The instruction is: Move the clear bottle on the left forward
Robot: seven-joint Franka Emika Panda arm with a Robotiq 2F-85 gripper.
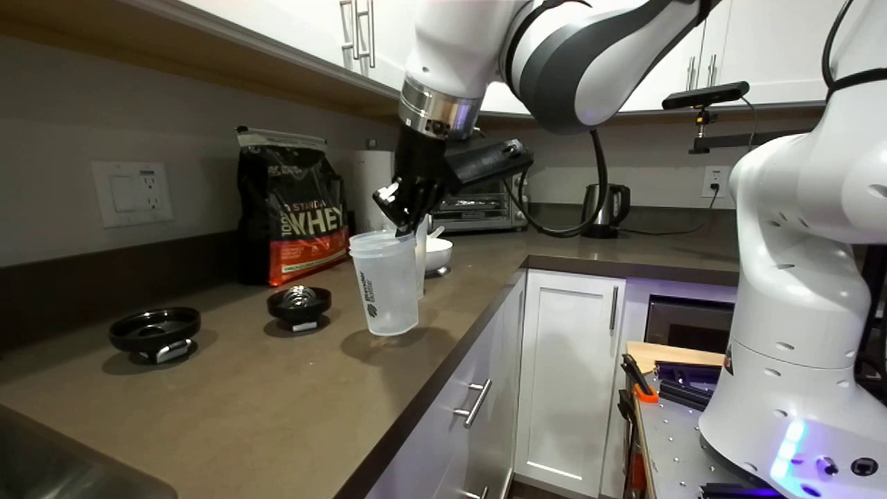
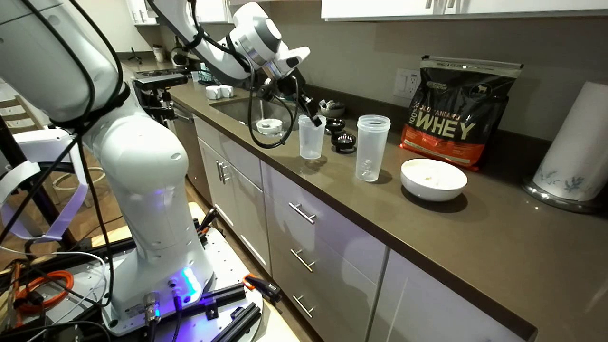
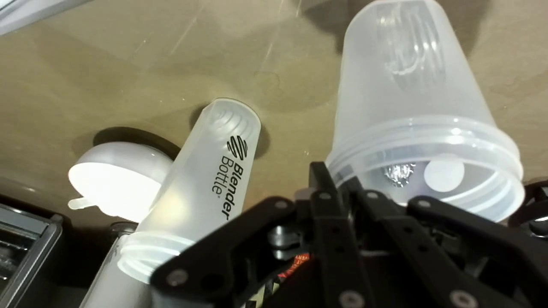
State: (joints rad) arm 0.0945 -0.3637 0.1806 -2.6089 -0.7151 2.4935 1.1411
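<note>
Frosted, translucent plastic gives shape to the Blender Bottle shaker cup (image 1: 389, 285), the bottle to be moved forward, which hangs just below the hand (image 3: 335, 179), between six and seven o'clock from it in an exterior view. Its long axis is close to upright, mouth up, and its base appears just clear of the brown counter (image 1: 263, 416). The hand is clamped on the cup's thin wall, pinching the rim at nine o'clock on the mouth as the wrist view shows it. From the cup, in an exterior view, a black lid (image 1: 301, 313) topped by a wire coil (image 1: 299, 296) rests between eight and nine o'clock, another black lid (image 1: 149, 336) lies farther out along that line, and a black-and-orange 100% Whey bag (image 1: 294, 208) stands at ten o'clock. In an exterior view, a second Blender Bottle (image 2: 373, 147) stands near the cup just past three o'clock, with a white bowl (image 2: 431, 192) beyond it toward four. If forward means away from the robot base (image 1: 783, 416), the two lids look likeliest to stand in the way; the second Blender Bottle seems off that path.
</note>
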